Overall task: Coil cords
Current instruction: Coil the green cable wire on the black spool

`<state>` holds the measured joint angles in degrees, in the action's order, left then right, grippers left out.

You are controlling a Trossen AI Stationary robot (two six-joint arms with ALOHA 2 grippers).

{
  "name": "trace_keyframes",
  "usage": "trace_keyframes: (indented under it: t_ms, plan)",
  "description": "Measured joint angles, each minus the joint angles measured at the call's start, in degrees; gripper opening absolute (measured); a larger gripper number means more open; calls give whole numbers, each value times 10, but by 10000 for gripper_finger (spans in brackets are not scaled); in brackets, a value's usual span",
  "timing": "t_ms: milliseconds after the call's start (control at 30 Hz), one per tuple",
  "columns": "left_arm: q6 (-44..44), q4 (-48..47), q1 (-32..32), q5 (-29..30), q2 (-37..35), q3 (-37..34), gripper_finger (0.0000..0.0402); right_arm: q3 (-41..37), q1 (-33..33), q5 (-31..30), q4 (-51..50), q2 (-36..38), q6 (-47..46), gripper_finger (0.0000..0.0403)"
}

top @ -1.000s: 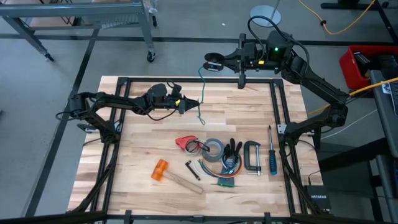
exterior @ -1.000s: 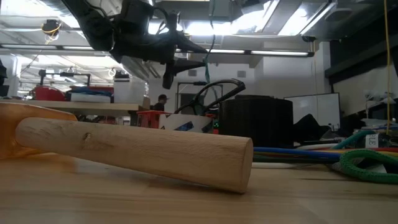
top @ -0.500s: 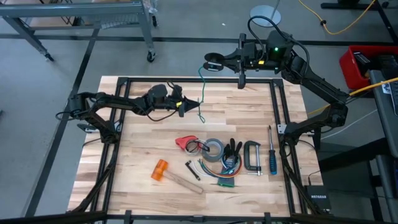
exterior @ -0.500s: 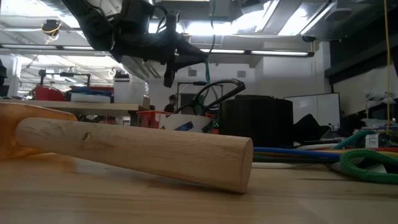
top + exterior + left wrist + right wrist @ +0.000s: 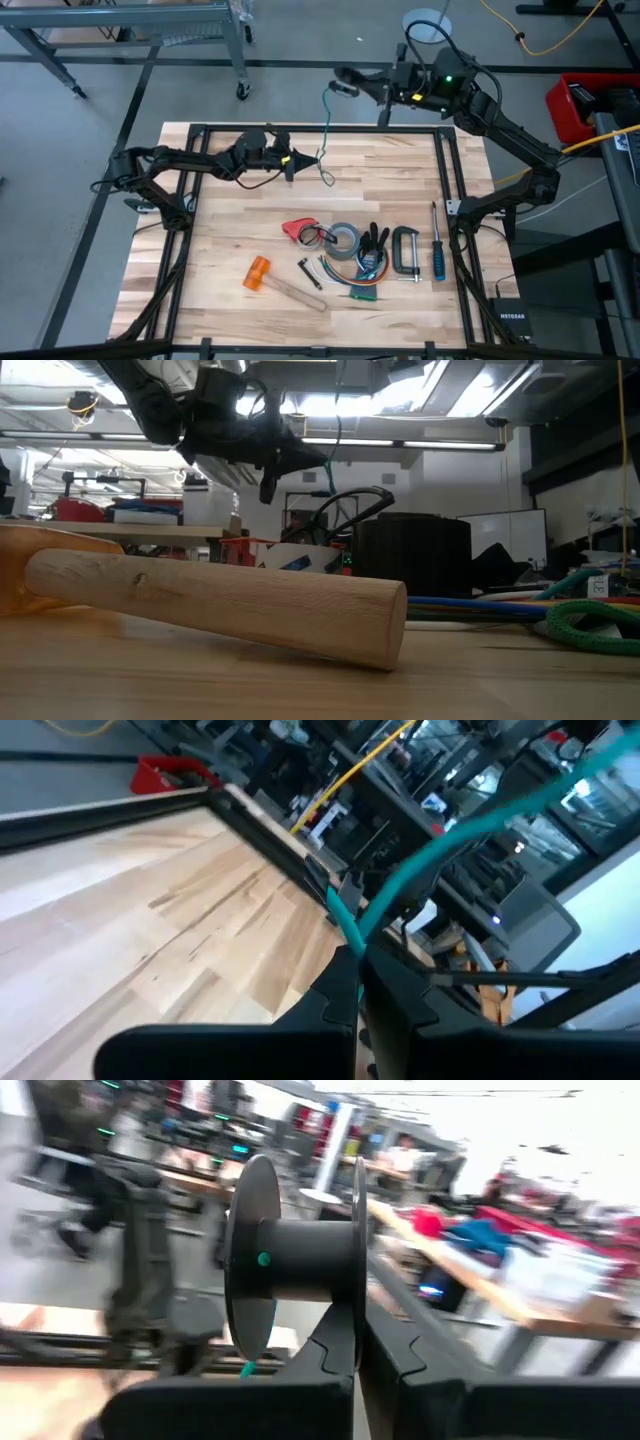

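**Cord strung between my two jaws, spool end up at 12**

Left gripper [image 5: 296,160]: over the bench [image 5: 230,240], upper middle, arm reaching in from 9 o'clock. Left wrist view shows my jaws closed down on the teal-green cord [image 5: 440,845], pinching it where it leaves the fingertips. So I have the lower part of the cord.

Cord [image 5: 325,140] in the high view: thin green line, long axis roughly 6-to-12. A short tail hangs just past my left jaws toward 6, over the wood. The rest rises toward 12 and crosses the far bench edge.

Right gripper [image 5: 345,80]: beyond the far edge, at about 1 o'clock from the left one. Right wrist view shows these jaws clamped on the rim of a black spool [image 5: 300,1260], a teal dot on its flange and a bit of teal cord below it. The upper cord end meets the spool there, as far as I can tell.

Judgement: the winding turns on this one line. Spool sits at 12–1 from my left jaws, cord axis points straight at it. The right arm is nearer the spool end and would do the wrapping. The left only needs to feed along that axis and keep light tension. Risk: slack tail snagging the frame rail.
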<state>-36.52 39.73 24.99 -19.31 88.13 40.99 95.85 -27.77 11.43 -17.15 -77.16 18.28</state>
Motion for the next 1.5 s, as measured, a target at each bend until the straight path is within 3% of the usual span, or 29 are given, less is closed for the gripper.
trace_keyframes:
  t_ms: [267, 533, 833, 1100, 1500]
  plan:
    - [52, -115, 40, -21, 0, -2, 1, 75, 0, -103, -56, 1, 47, 1]
    - [110, -285, 62, -11, 0, -2, 0, 185, 0, -106, -92, 1, 50, 1]
    - [181, -540, 62, 77, 0, -2, 0, 269, 0, -105, -172, 2, 58, 1]
    - [210, -534, 53, 53, 0, -3, 18, 273, 0, -104, -212, -6, 57, 1]
    - [233, -455, 24, 43, 0, -3, 134, 273, 0, -56, -283, -52, 30, 1]
